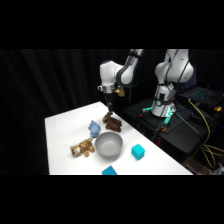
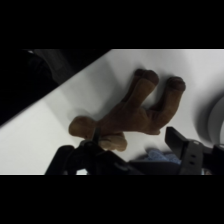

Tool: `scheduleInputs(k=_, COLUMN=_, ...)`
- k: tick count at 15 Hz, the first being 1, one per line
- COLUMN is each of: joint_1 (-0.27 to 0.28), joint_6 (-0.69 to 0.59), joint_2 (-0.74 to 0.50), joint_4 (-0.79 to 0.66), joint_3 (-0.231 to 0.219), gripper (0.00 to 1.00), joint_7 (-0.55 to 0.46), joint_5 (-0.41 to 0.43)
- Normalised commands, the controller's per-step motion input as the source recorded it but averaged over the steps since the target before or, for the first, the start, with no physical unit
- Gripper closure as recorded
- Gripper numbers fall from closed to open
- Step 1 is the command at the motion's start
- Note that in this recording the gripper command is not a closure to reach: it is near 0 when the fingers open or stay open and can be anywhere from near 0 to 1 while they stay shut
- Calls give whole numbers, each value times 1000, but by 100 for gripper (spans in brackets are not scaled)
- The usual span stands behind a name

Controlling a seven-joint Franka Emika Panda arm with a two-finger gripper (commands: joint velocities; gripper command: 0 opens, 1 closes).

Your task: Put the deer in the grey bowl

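Note:
The dark brown deer (image 1: 112, 122) lies on the white table just behind the grey bowl (image 1: 109, 144). My gripper (image 1: 109, 106) hangs right above it, coming down from above. In the wrist view the deer (image 2: 135, 112) fills the middle, with its two legs pointing away from me. My gripper (image 2: 135, 144) is open there. One black finger (image 2: 91, 146) is at the deer's body and the other finger (image 2: 181, 144) stands apart to the right. The bowl's rim (image 2: 218, 120) shows at the right edge.
A small blue toy (image 1: 94, 128) sits left of the deer. A tan plush toy (image 1: 82, 148) lies left of the bowl. One teal cube (image 1: 137, 151) is right of the bowl, another (image 1: 109, 171) at the front edge. The table's far edge runs just behind the deer.

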Motion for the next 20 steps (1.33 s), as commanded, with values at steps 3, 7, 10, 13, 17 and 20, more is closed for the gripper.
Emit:
scheduleInputs(k=3, joint_1=29, joint_6=272, joint_2=212, joint_4=-54, joint_3=10, gripper=0, joint_7=434, joint_5=361)
scheduleInputs(k=7, joint_1=37, joint_6=409, joint_2=310, joint_4=64, joint_3=33, gripper=0, joint_7=304, joint_5=426)
scheduleInputs(k=10, joint_1=26, joint_6=448, joint_2=453, joint_4=197, joint_3=56, gripper=0, joint_7=234, joint_5=391)
scheduleInputs(k=13, joint_1=-13, joint_6=277, joint_2=409, joint_4=239, joint_3=92, gripper=63, joint_7=173, joint_5=347)
scheduleInputs(k=17, joint_1=59, joint_6=146, joint_2=212, joint_4=122, joint_3=-31, gripper=100, joint_7=182, joint_5=149)
scheduleInputs(k=20, joint_1=192, joint_6=101, joint_2=-11, joint_4=-56, joint_3=-208, gripper=94, joint_7=181, joint_5=-52)
